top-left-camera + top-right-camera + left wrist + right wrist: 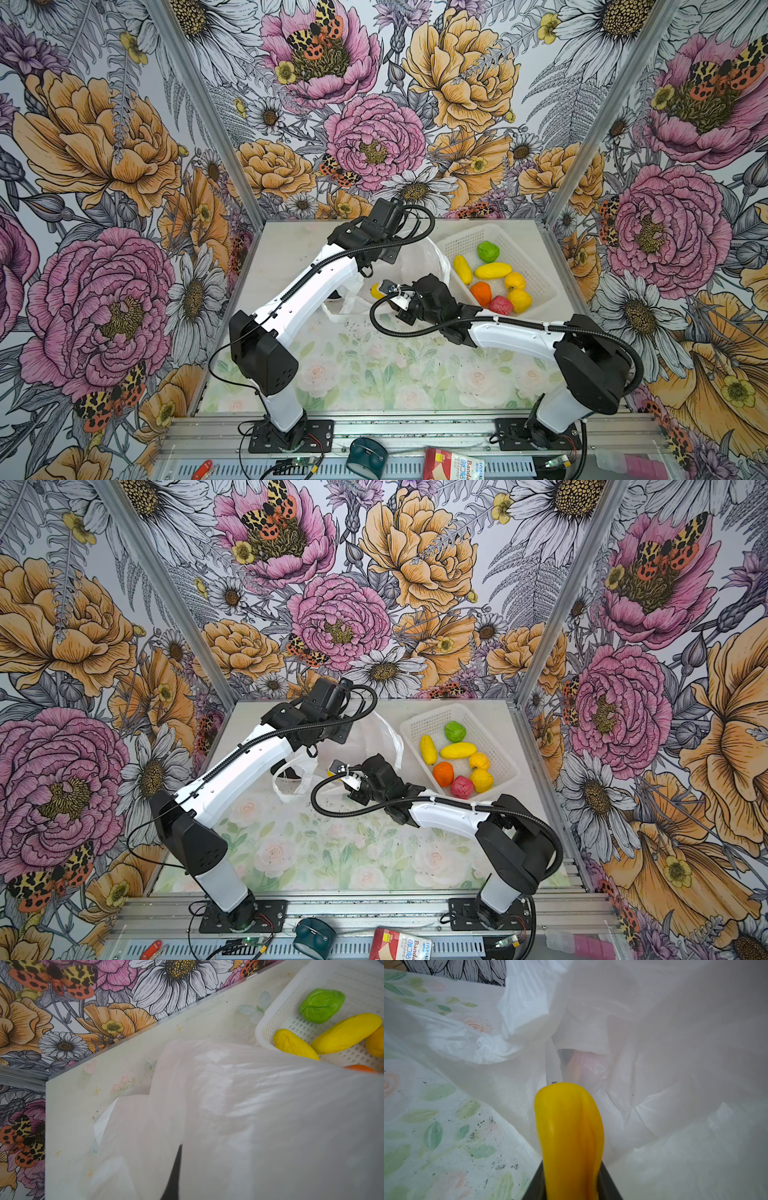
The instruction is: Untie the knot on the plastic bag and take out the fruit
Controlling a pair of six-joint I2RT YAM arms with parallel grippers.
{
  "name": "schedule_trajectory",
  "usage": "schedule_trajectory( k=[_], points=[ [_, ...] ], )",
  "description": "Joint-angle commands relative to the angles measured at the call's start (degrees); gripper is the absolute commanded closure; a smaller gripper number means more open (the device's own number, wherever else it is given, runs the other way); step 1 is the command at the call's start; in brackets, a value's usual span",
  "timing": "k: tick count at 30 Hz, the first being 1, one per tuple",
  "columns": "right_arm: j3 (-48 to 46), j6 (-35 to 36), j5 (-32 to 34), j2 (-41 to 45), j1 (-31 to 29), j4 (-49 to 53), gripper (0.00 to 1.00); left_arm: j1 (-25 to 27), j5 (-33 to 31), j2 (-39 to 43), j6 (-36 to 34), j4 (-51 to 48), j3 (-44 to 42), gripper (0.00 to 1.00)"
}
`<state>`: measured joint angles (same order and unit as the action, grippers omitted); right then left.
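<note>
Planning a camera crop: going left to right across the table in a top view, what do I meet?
plastic bag's loop handle → yellow fruit in the right gripper → orange fruit → pink-red fruit → round yellow fruit; the last three lie in the white basket.

We read only the cut-off word "Banda" on the white label of the red box (441, 462) at the front rail below the bench; its smaller print stays illegible.

Left arm (316, 286) and right arm (513, 336) wear white shells, black joints, ribbed cables.
</note>
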<state>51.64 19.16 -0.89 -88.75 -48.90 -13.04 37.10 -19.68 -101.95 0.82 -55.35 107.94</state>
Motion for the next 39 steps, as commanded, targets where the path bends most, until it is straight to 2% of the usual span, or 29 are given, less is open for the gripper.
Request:
schedule_trajectory(
  k=[1, 4, 8, 9, 12, 13, 16, 19, 22, 25, 28, 30, 31, 34, 35, 37, 38, 39],
  points=[
    [-3.8, -3.3, -2.3, 8.3, -0.6, -5.5, 0.95, -0.1, -0.1, -6.1, 1.2, -0.4, 7.7, 1.0],
    [-8.5, -4.3, -1.5, 14.6, -0.6, -6.4, 0.94, -0.3, -0.5, -12.0, 2.0, -2.7, 18.8, 1.0],
    [-13.6, -6.7, 2.5, 23.1, 0.0, -7.3, 0.98, 0.0, 0.4, -21.7, 2.3, -8.9, 40.9, 1.0],
    [-14.8, -7.4, 3.4, 25.2, 0.4, -7.6, 0.99, 0.0, 1.0, -23.2, 2.9, -9.5, 44.1, 1.0],
    [-18.0, -12.0, 6.8, 32.2, 3.1, -8.4, 0.99, 0.2, 4.5, -25.0, 5.8, -9.4, 46.7, 1.0],
    [-19.1, -14.2, 7.8, 34.7, 5.8, -8.3, 1.0, 0.4, 5.2, -25.3, 6.1, -9.3, 46.5, 1.0],
    [-21.7, -21.8, 11.3, 41.3, 12.3, -8.1, 0.99, 0.9, 5.0, -25.8, 6.4, -9.3, 43.9, 1.0],
    [-22.3, -29.6, 15.1, 45.7, 19.1, -4.4, 0.95, 1.5, 3.6, -26.2, 6.5, -9.2, 40.8, 1.0],
    [-19.5, -36.2, 15.5, 44.3, 26.4, 2.9, 0.94, 2.1, 0.9, -26.8, 5.8, -9.2, 39.2, 1.0],
    [-15.9, -41.2, 12.8, 37.5, 32.6, 7.5, 0.94, 2.4, -0.9, -27.6, 5.6, -9.2, 38.3, 1.0],
    [-9.9, -43.7, 6.3, 25.4, 37.9, 11.2, 0.95, 2.3, -1.6, -28.7, 5.5, -9.2, 37.5, 1.0],
    [-4.8, -43.6, 2.9, 17.3, 39.4, 13.6, 0.96, 2.2, -1.9, -28.9, 5.6, -9.2, 36.7, 1.0],
    [-2.5, -43.4, 2.0, 13.5, 39.7, 14.4, 0.96, 2.2, -1.8, -29.0, 5.7, -9.1, 36.2, 0.91],
    [2.8, -43.4, 1.1, 4.3, 40.1, 14.5, 0.94, 2.2, -1.6, -28.4, 5.7, -8.3, 35.0, 0.46],
    [4.4, -43.7, 1.1, 1.3, 40.4, 14.6, 0.91, 2.3, -1.9, -27.7, 5.7, -7.8, 34.2, 0.36],
    [7.3, -43.9, 0.3, -2.7, 40.9, 14.7, 0.86, 2.7, -2.7, -25.4, 5.7, -5.8, 31.7, 0.24],
    [8.8, -44.0, 0.0, -4.9, 41.1, 14.6, 0.84, 2.8, -2.7, -24.0, 5.7, -4.4, 29.9, 0.05],
    [10.0, -44.0, -0.3, -6.5, 41.2, 14.8, 0.81, 2.8, -2.6, -22.6, 5.6, -3.2, 28.3, 0.01]
  ],
)
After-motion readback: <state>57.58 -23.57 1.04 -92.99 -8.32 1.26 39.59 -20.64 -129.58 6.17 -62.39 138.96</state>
